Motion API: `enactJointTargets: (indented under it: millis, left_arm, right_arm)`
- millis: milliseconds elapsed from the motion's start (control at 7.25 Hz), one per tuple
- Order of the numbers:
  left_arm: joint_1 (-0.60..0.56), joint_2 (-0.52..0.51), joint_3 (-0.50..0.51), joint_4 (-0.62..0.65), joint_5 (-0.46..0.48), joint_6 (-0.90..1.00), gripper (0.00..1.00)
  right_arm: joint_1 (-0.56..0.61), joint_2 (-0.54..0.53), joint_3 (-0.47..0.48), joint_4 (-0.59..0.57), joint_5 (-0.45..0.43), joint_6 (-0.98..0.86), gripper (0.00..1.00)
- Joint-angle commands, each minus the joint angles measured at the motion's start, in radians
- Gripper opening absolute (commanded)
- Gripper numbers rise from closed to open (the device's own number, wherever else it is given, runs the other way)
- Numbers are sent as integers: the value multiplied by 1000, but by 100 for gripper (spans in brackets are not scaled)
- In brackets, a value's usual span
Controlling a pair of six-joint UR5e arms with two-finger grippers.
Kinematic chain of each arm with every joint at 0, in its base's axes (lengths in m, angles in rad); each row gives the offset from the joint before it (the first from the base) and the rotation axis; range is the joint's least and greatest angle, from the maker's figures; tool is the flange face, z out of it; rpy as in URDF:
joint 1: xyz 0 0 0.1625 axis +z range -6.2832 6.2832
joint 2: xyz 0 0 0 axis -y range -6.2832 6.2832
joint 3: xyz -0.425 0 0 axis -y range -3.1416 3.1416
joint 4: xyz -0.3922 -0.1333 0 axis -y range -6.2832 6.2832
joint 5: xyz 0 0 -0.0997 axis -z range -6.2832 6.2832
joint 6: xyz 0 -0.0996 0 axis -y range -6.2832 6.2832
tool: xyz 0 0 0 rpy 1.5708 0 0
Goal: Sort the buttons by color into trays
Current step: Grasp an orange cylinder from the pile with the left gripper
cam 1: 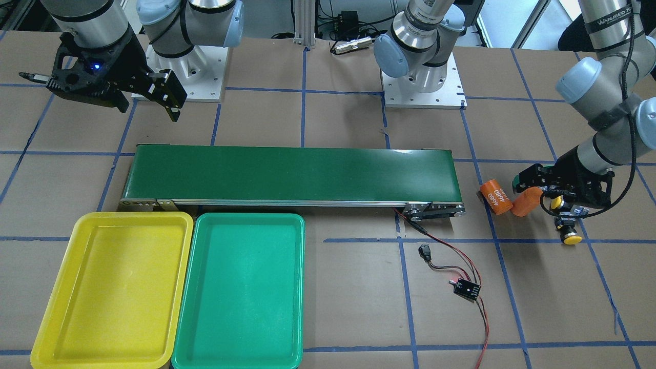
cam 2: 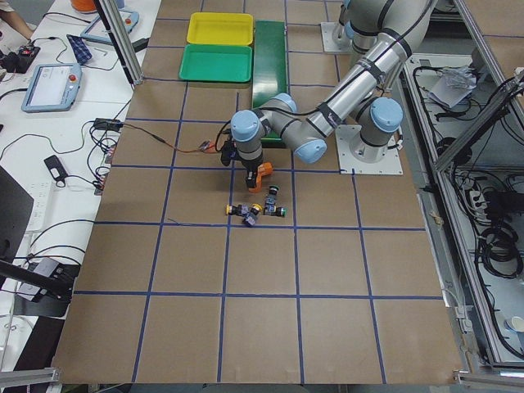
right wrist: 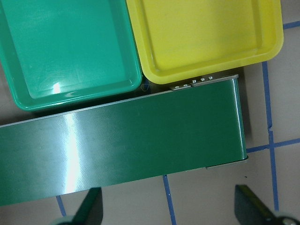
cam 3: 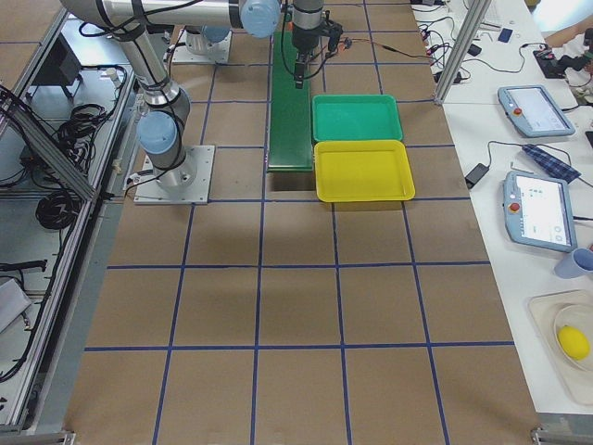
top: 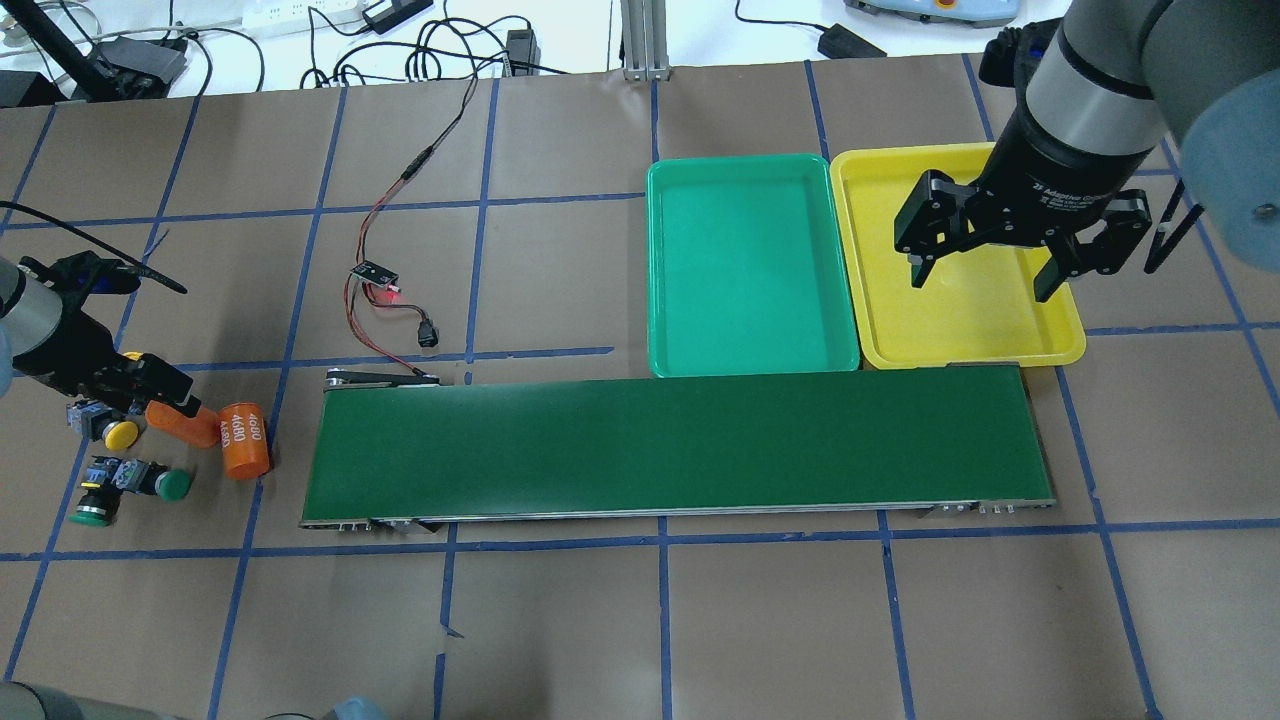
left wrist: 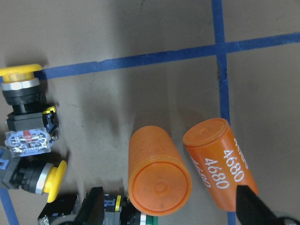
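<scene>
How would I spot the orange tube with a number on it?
Find the dark-green conveyor belt; off its end, away from the trays, lie two orange cylinders. Yours is the marked cylinder nearer the belt, reading 4680 in white; the other cylinder is blank.

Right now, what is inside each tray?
Nothing: yellow tray and green tray both show bare floors. Overhead, the right gripper covers part of the yellow one; the front view shows it whole.

Built of silver tubes (cam 1: 607,15) with pale blue joint caps (cam 1: 392,56), bolted to square silver base plates (cam 1: 446,97) ringed with small screws. Tipped with black fingers (top: 916,255) under a black wrist block (top: 1040,195) bearing white lettering. Strung with a black cable (cam 1: 634,154) at right; lit by a small blue light (cam 1: 95,65), upper left.
</scene>
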State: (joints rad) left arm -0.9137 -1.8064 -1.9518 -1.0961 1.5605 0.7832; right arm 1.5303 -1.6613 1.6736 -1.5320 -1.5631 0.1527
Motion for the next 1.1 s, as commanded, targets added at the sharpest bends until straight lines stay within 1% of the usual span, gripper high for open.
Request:
enactJointTargets:
  millis: [0,138,276,414,552,828,966]
  left_arm:
    - [1,-28,1,25,0,-1,82]
    - [1,-30,1,27,0,1,73]
    - [1,-30,4,27,0,4,58]
    - [-2,-22,10,27,1,-1,49]
    - [-2,-13,10,24,6,1,42]
    - [-8,5,10,7,7,1,42]
    - [-20,22,14,-45,9,-7,42]
  right_arm:
    - [1,0,0,1,-2,2,100]
    - [1,0,2,1,-2,1,100]
    - [-1,0,2,4,-3,1,100]
    - [1,0,2,4,-3,1,100]
    - [1,0,2,4,-3,2,100]
    - [-1,0,2,3,-3,1,100]
    - [-1,-2,2,1,-3,1,100]
